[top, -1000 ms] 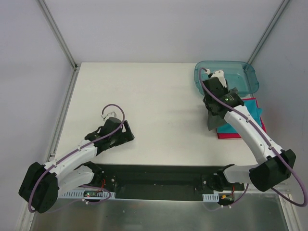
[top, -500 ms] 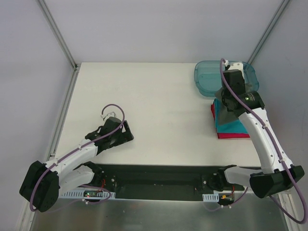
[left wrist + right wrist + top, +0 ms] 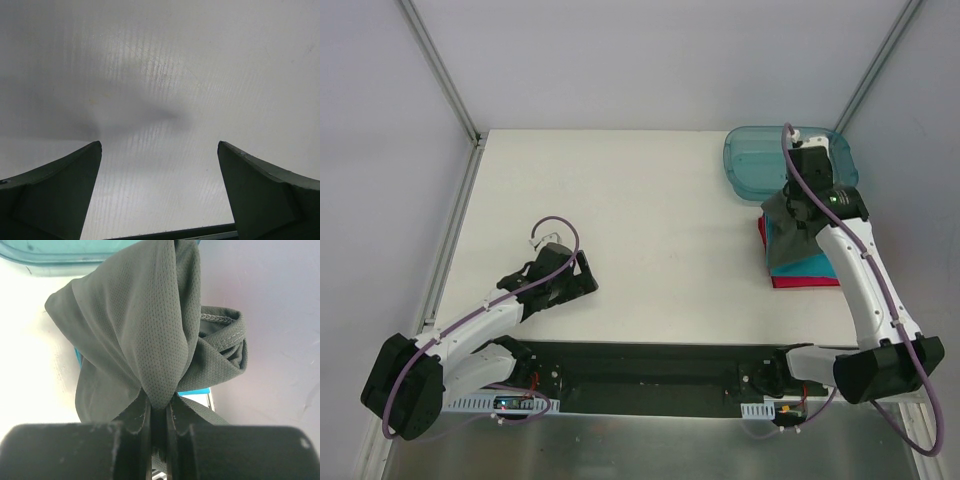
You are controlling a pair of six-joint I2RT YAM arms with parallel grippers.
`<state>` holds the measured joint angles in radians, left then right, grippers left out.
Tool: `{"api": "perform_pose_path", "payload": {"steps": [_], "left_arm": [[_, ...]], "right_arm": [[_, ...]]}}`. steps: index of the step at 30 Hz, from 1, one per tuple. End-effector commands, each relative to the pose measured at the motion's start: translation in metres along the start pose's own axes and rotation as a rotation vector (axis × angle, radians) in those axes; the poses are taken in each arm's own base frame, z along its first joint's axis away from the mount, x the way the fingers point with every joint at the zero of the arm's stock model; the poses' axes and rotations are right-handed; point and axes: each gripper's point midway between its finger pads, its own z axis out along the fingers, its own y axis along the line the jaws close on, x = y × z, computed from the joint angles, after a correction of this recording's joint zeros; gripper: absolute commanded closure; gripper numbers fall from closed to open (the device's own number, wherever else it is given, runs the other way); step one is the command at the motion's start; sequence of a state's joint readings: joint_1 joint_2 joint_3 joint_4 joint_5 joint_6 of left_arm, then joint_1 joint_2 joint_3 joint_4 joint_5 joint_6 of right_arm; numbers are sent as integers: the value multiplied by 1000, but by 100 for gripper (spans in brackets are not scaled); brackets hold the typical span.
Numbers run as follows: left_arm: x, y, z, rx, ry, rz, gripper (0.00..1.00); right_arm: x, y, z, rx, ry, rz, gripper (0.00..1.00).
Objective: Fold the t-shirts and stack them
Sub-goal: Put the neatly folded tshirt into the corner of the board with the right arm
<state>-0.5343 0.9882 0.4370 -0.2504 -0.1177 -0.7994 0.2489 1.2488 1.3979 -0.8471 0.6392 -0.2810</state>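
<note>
My right gripper [image 3: 798,205] is shut on a bunch of the dark charcoal-grey t-shirt [image 3: 782,235], which hangs crumpled from it above the stack; the right wrist view shows the pinched cloth [image 3: 150,335] between the closed jaws of that gripper [image 3: 159,407]. Under it lie a folded teal t-shirt [image 3: 812,266] on top of a red-pink t-shirt [image 3: 807,282] at the table's right edge. My left gripper [image 3: 586,275] is open and empty, low over bare table at the front left; its fingers [image 3: 55,195] frame only white table.
A translucent teal plastic tub [image 3: 760,160] stands at the back right corner, just behind the stack. A metal frame post [image 3: 470,180] runs along the table's left edge. A black strip borders the near edge [image 3: 650,365].
My right gripper has carried the charcoal shirt a little to the right and slightly up, over the stack near the tub. The left arm has not moved.
</note>
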Motion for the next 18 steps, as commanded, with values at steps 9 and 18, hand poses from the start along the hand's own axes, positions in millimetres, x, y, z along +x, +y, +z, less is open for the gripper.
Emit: {"api": "perform_pose_path", "payload": {"steps": [9,18], "left_arm": [[-10,2,-1,-17,-21,-3,1],[-11,4,1,-26,-15,-5,1]], "right_arm": [[29,4,50,-64,80,125,100],[54,-25,97,54,199,144,96]]}}
